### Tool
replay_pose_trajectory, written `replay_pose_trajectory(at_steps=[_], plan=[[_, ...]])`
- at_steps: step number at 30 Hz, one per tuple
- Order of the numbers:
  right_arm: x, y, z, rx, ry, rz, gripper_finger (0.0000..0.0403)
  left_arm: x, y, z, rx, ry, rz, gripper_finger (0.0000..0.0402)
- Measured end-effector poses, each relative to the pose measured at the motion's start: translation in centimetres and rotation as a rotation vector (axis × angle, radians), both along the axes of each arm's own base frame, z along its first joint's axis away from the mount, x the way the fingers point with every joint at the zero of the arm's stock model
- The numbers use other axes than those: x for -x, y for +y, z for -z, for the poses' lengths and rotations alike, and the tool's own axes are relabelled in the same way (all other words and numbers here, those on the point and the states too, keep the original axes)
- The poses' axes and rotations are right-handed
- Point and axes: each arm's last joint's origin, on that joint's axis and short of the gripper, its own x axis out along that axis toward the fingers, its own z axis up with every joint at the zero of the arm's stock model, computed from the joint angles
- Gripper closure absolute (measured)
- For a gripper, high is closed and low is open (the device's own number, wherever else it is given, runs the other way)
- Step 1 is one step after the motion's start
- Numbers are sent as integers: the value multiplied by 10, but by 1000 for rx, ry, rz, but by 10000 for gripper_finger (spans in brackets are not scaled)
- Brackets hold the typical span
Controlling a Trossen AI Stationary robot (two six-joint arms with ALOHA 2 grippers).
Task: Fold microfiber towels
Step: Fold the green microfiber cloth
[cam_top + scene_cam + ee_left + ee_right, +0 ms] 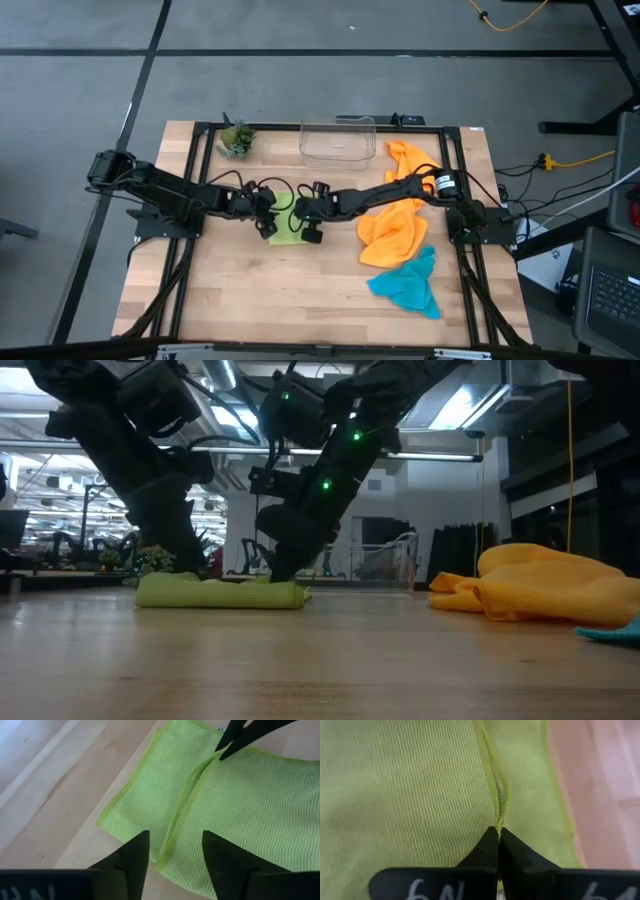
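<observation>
A lime green towel [285, 222] lies folded and flat on the wooden table at its middle. One layer is laid over another, and the upper layer's edge [187, 795] runs across it. My left gripper [175, 855] stands open over the towel's left end, its fingers on either side of that edge. My right gripper [497, 837] is shut, slanting down from the right, with its tips at the same edge. Orange towels [395, 215] lie in a heap at the right. A teal towel [408, 283] lies crumpled nearer the front edge. My left gripper hangs over the towel's end; whether its fingers touch the cloth I cannot tell. My right gripper's shut fingertips [232, 740] meet the upper layer's edge [499, 815], slanting down from the table's right. Whether cloth lies between them cannot be seen. The towel stays flat on the table.
A clear plastic bin [338, 140] stands at the far edge, with a small potted plant [237, 138] to its left. The orange heap [540, 590] rises at the right. Bare wood [250, 290] lies in front of the green towel.
</observation>
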Motion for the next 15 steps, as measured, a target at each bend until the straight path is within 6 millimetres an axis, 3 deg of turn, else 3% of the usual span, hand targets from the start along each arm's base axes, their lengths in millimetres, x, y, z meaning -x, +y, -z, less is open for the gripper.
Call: replay_pose_trajectory(at_steps=[7, 15], plan=[[7, 13, -28, 49, -31, -17, 400, 2, 4, 1, 14, 15, -39, 189], [9, 29, -33, 48, -37, -57, 400, 2, 7, 1, -2, 28, -24, 186]])
